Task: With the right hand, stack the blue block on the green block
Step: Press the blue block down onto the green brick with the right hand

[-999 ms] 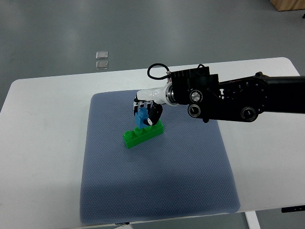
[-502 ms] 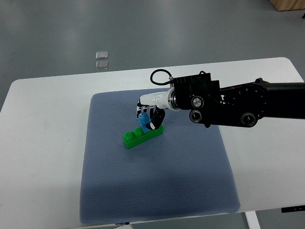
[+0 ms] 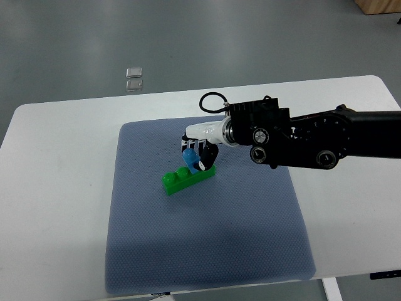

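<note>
While right hand grips blue block, green block beneath, mat otherwise bare

The robot hand hides part of the blue block; contact with the green block unclear.

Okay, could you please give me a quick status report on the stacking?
Right hand shut on blue block. Blue block down at green block, seating unconfirmed. Left hand out of view. Mat unobstructed.
</note>
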### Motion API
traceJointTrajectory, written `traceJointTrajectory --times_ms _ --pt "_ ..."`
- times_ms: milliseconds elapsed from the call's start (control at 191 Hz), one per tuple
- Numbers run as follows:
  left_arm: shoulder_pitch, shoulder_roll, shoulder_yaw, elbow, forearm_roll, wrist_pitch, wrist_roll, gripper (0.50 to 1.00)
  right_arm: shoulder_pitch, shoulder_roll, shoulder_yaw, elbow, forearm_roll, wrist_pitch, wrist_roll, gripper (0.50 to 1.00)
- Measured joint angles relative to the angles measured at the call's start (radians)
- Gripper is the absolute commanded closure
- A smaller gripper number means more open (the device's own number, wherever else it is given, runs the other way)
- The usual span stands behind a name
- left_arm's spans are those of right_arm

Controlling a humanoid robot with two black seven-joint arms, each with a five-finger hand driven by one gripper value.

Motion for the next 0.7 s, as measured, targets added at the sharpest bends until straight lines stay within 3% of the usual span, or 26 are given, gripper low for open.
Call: traceJointTrajectory --times_ms 701 --pt "0.0 0.0 0.0 -0.001 0.0 -0.001 0.0 0.5 -0.04 0.003 0.004 -0.004 -0.003 -0.049 0.004 0.861"
